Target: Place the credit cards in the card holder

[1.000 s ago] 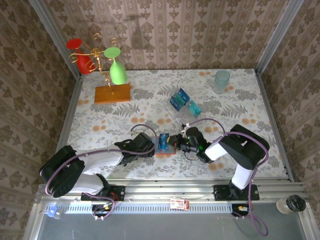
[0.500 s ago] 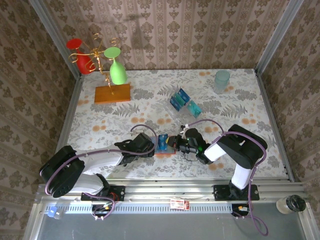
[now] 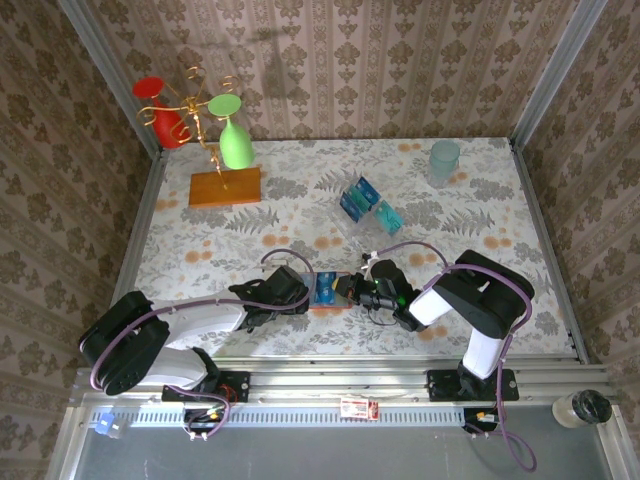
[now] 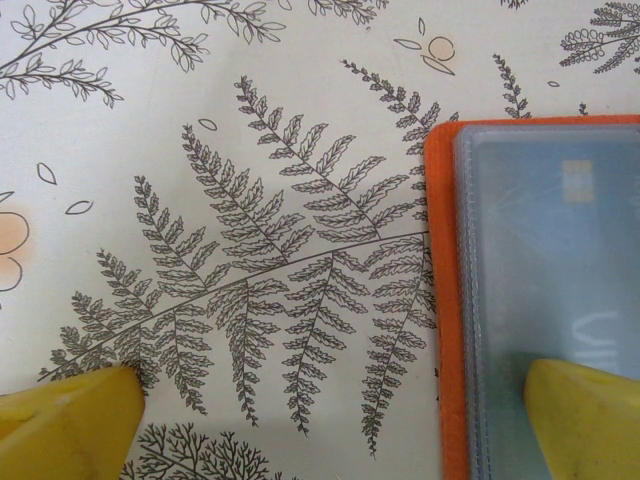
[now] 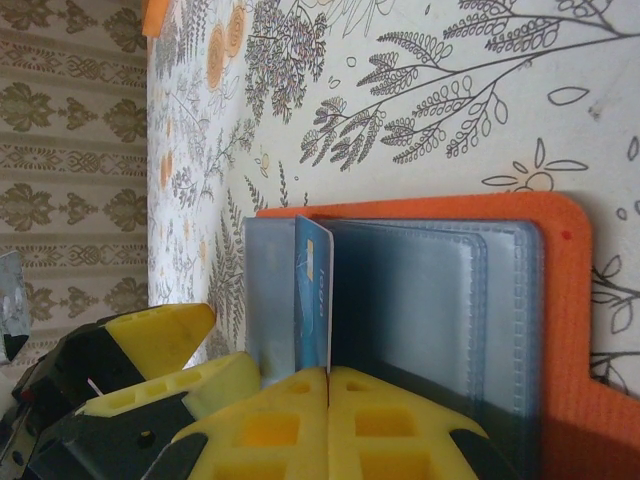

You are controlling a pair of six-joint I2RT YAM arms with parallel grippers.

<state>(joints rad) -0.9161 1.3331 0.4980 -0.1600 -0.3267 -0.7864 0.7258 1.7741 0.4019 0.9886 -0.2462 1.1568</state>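
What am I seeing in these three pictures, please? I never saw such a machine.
Two robot arms are bolted at the table's near edge. One picture looks down from above. The other two come from a camera on each wrist, so the yellow blocks are that arm's own fingers. The left hand is open, one finger over the orange card holder. The right hand is shut at the edge of a blue credit card, lying flat at the holder's clear pockets. Further back: more cards in a clear tray, a wooden slab, a cup.
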